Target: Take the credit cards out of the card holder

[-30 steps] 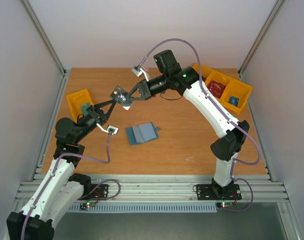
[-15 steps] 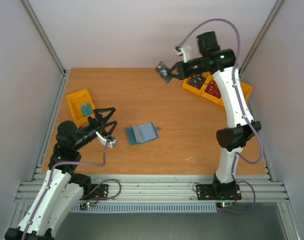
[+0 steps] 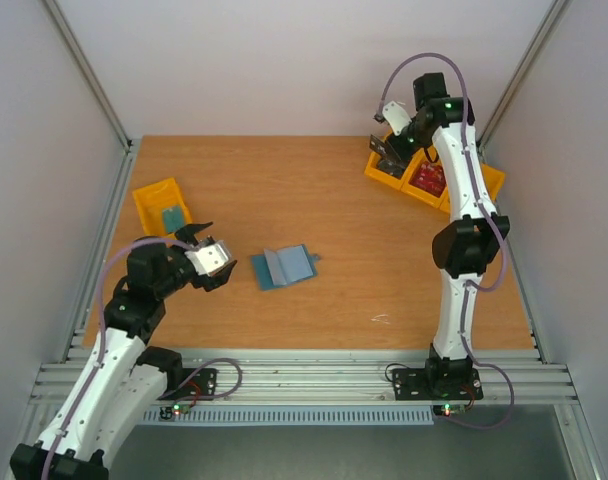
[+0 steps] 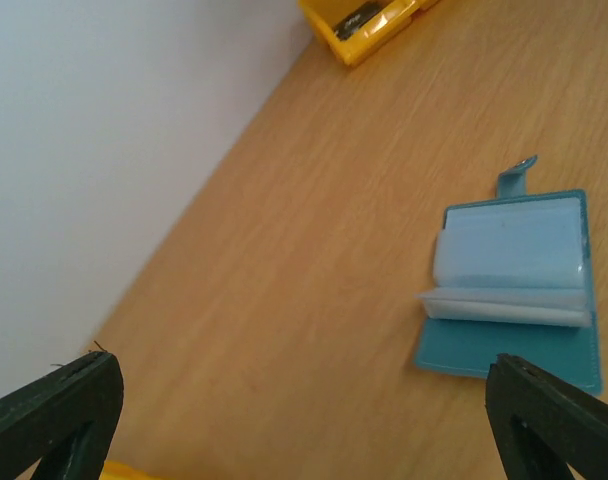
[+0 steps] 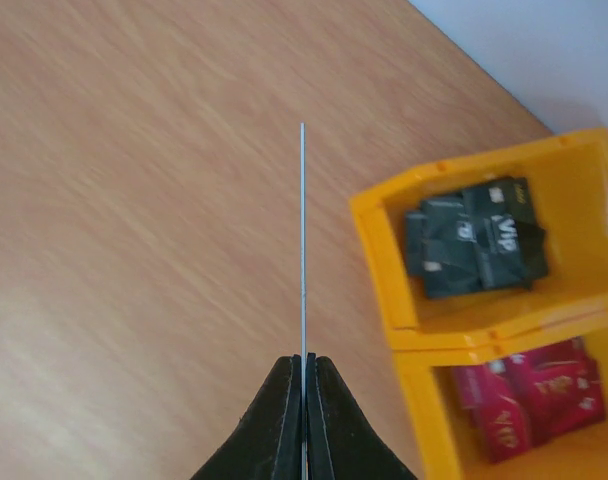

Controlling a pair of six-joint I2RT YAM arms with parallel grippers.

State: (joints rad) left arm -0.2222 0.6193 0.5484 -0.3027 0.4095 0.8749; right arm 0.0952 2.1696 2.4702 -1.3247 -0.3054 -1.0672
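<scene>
Now the right claw [image 5: 303, 365] pinches a thin credit card [image 5: 302, 250] edge-on, yellow bins [image 5: 579, 215] just right of it; the left claw [image 3: 209, 258] gapes, card holder [image 4: 514, 290] ahead.

The worktop [image 3: 314, 190] is a light brown wood-grain board filling the middle of the top view, bounded by pale walls at the back and sides and a metal rail along its lower edge.

Left of centre lies the card holder [image 3: 282, 266], teal-blue, spread open and flat with its paler lining facing up. In the left wrist view it sits at the right of the frame [image 4: 514, 290], its clear sleeves fanned and a small tab sticking out at the top.

A single yellow bin [image 3: 149, 205] stands at the left, near the board's edge, turned at a slant. A row of joined yellow bins [image 3: 376, 172] stands at the upper right, also slanted. Both are well apart from the card holder.

A small pale speck [image 3: 381, 320] lies toward the lower right.
</scene>
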